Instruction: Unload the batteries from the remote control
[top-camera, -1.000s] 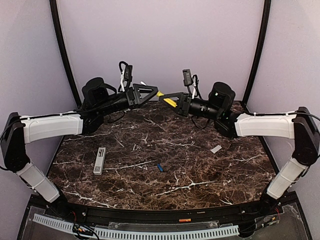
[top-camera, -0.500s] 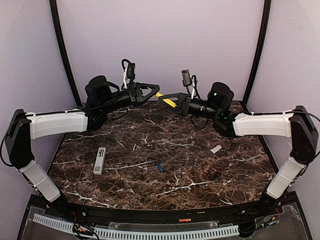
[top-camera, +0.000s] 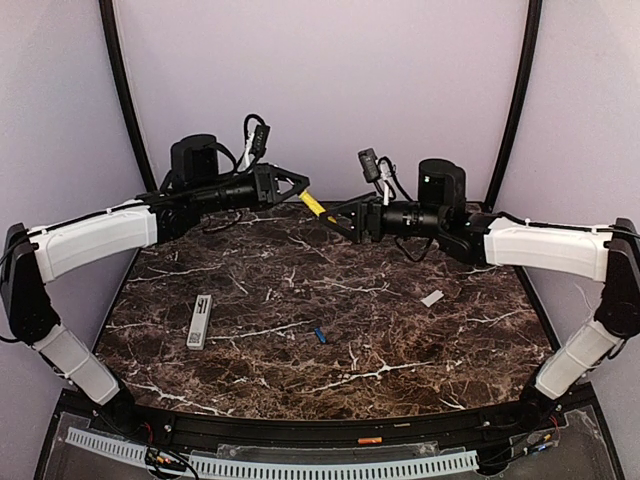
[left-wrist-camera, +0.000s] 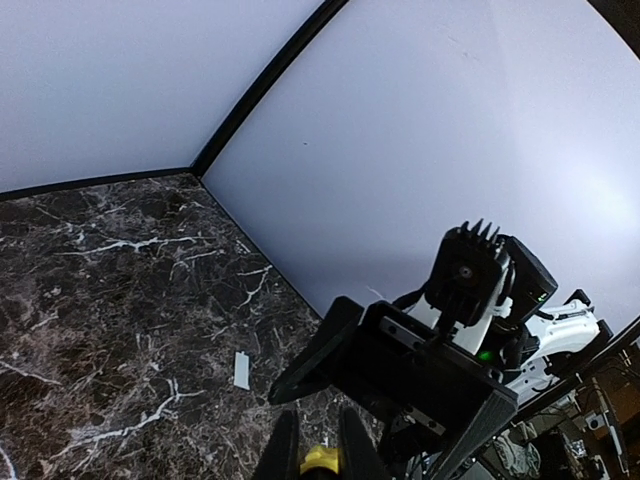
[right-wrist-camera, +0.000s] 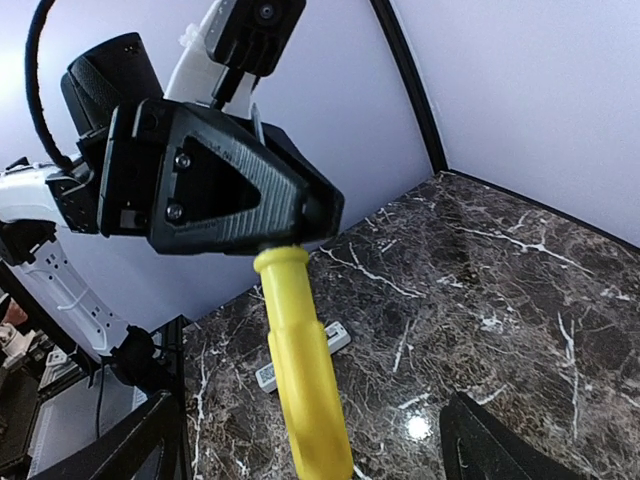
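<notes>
Yellow stick tool (top-camera: 312, 203): held in the air above the far edge of the table (top-camera: 400, 350), slanting between the two arms.
Left gripper (top-camera: 298, 188): clamped tight on the stick's upper end, so this arm alone carries it.
Right gripper (top-camera: 342, 214): fingers spread wide to either side of the stick's lower part. In the right wrist view they touch it nowhere.
Why held so: this looks like a mid-air hand-over, probably because the remote lies on the left arm's side and the tool is wanted there.
Remote control (top-camera: 200, 321): flat on the table near its left edge, lengthwise from near to far, well apart from both grippers. Nothing pins it.
Battery (top-camera: 320, 335): one blue cylinder lying loose about mid-table, toward the near edge and apart from the remote.
Lid piece (top-camera: 432, 298): small flat white piece toward the right edge, off the remote, which suggests the compartment is open.
Progress: at least one battery looks unloaded. Whether another sits inside the remote cannot be told.
Next need: bring the stick down to the remote, with the free arm steadying the white bar.
Risk: an unpinned remote may skid when pried.
</notes>
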